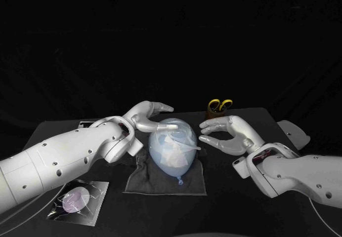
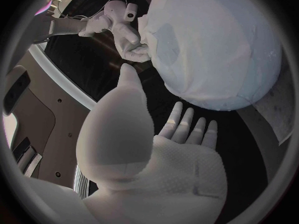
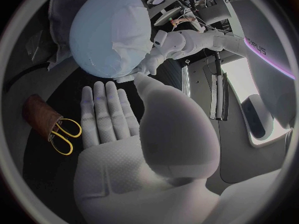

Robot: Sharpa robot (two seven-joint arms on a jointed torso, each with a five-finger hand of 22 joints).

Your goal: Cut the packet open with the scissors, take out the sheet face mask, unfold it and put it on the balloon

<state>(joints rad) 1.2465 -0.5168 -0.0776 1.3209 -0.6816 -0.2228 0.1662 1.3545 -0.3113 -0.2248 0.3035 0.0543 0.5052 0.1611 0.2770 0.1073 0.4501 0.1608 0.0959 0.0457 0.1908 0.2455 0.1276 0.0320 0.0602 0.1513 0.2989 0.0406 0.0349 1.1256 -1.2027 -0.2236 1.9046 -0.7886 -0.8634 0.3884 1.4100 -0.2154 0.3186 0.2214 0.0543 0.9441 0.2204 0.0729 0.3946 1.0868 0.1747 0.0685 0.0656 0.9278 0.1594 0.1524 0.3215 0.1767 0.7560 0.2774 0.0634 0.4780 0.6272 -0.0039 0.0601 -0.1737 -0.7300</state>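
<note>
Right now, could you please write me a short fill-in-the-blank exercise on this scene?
1. The balloon lies on a dark ____.
2. The scissors have ____ handles.
3. The packet lies on the robot's ____ side.
Missing words: cloth; yellow; left.

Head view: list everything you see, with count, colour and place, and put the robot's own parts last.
balloon: one, pale blue, lying on the cloth, mid-table
sheet face mask: one, white, draped on the balloon
cloth: one, dark grey, under the balloon
scissors: one pair, yellow handles, standing in the holder
holder: one, brown, far side of the table
packet: one, clear with purple, near left of the table
table: one, black
left hand: silver, against the balloon's far end
right hand: silver, by the balloon's right side
</note>
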